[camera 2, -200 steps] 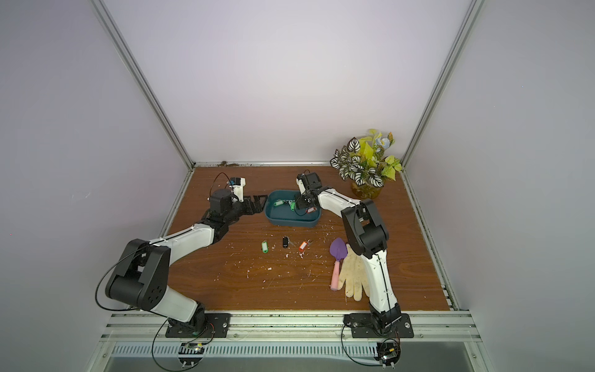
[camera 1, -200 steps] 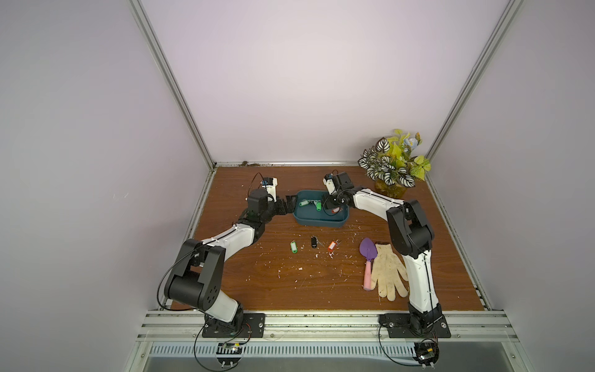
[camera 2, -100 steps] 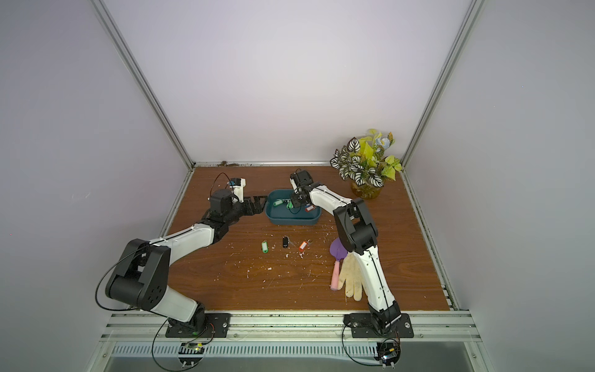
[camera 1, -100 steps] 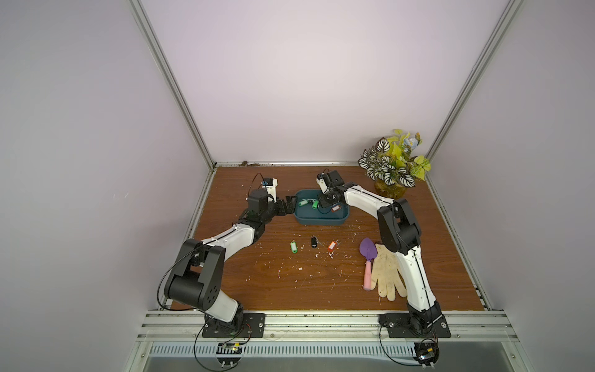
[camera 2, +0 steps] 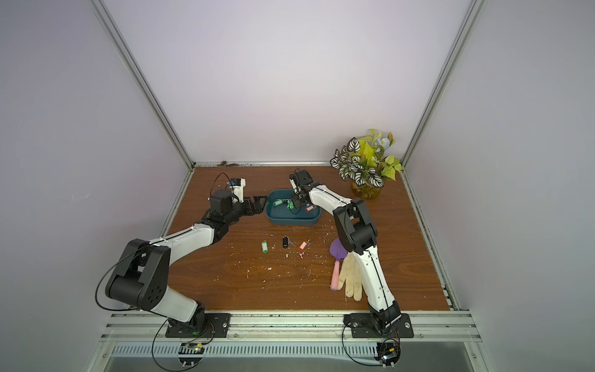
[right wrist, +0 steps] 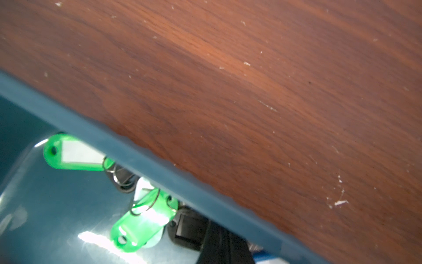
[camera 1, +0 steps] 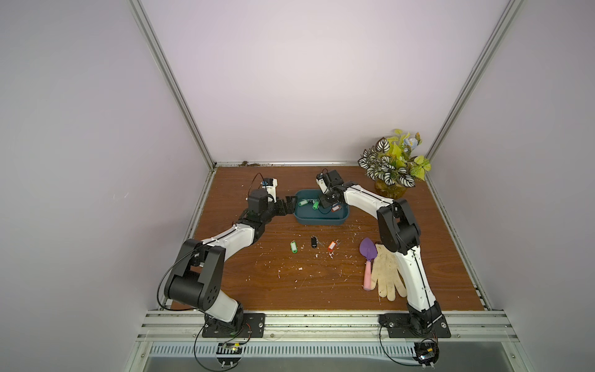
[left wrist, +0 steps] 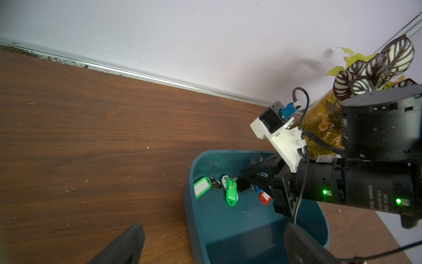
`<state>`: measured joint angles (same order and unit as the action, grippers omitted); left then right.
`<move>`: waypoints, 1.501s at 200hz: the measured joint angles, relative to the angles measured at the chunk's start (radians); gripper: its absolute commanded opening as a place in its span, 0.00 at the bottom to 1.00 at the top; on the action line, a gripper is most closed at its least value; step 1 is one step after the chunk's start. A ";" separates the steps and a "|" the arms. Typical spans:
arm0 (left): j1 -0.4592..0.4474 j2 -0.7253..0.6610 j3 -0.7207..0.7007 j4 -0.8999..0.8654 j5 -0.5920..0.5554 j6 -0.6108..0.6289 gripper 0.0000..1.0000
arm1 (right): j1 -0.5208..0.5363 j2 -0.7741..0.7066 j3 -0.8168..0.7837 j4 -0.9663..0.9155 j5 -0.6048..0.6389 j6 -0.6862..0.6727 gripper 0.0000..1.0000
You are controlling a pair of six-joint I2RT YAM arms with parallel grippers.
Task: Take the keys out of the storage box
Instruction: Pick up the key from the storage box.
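Observation:
The dark teal storage box sits at the middle back of the table. Inside lie keys with a pale green tag, a green tag, a red tag and a black tag. My right gripper reaches down into the box, shut on the black tag's edge. My left gripper stands open at the box's left end, one finger outside the wall. Three keys lie on the table before the box: green, black, orange.
A purple-and-pink trowel and a pale glove lie at the front right beside my right arm. A potted plant stands at the back right corner. Walls close the table on three sides.
My right gripper has shifted left inside the box, toward the cluster of keys, and closed its jaws. The left arm has not moved.

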<state>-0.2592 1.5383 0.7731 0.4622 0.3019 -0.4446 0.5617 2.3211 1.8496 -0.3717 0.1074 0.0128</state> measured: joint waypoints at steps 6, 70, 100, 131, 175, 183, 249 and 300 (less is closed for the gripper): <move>0.000 0.000 0.000 0.000 0.000 0.000 0.99 | 0.000 0.000 0.000 0.000 -0.001 -0.002 0.00; 0.000 0.000 0.000 -0.001 0.000 0.000 0.99 | 0.002 -0.085 -0.033 0.003 -0.012 -0.014 0.00; 0.000 0.000 0.000 -0.002 0.000 0.000 0.99 | 0.005 -0.149 -0.059 0.005 -0.022 -0.010 0.40; 0.000 0.000 0.000 -0.003 0.000 0.000 0.99 | 0.016 -0.154 -0.099 0.012 -0.035 0.012 0.53; 0.000 0.000 0.000 -0.003 0.000 0.000 0.99 | 0.028 -0.132 -0.131 -0.028 -0.034 0.039 0.51; 0.000 0.000 0.000 -0.003 -0.001 0.000 0.99 | 0.028 -0.121 -0.117 -0.034 -0.034 0.041 0.50; 0.000 0.000 0.000 -0.010 -0.014 0.003 0.99 | 0.025 -0.031 -0.035 -0.067 -0.004 0.062 0.40; 0.000 0.000 0.000 -0.013 -0.020 0.005 0.99 | 0.020 -0.016 -0.006 -0.086 0.023 0.074 0.23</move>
<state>-0.2592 1.5383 0.7731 0.4496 0.2817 -0.4397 0.5816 2.3051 1.8435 -0.4576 0.1299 0.0872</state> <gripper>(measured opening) 0.993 0.280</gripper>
